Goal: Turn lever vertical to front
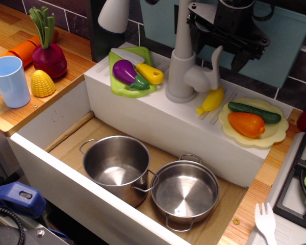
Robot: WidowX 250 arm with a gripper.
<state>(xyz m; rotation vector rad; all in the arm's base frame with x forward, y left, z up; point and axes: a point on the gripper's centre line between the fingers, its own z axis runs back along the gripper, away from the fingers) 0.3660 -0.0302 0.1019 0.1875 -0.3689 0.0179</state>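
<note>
One small light-grey lever juts from the right side of the faucet column, its bulbous hub low and its tapering paddle pointing nearly straight up. The black gripper hangs just above it, fingers spread apart, gripping nothing.
</note>
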